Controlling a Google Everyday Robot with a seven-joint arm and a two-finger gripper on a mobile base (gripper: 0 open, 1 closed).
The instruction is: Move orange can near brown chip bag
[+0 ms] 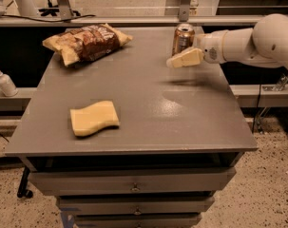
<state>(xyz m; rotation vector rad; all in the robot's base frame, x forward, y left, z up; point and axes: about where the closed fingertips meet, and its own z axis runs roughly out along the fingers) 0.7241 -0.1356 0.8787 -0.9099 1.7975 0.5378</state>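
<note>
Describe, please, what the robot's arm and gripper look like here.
The arm is smooth, white and rounded, with a bulbous joint. The gripper, just beside the orange can, is a pale cream wedge. No cables are visible.
</note>
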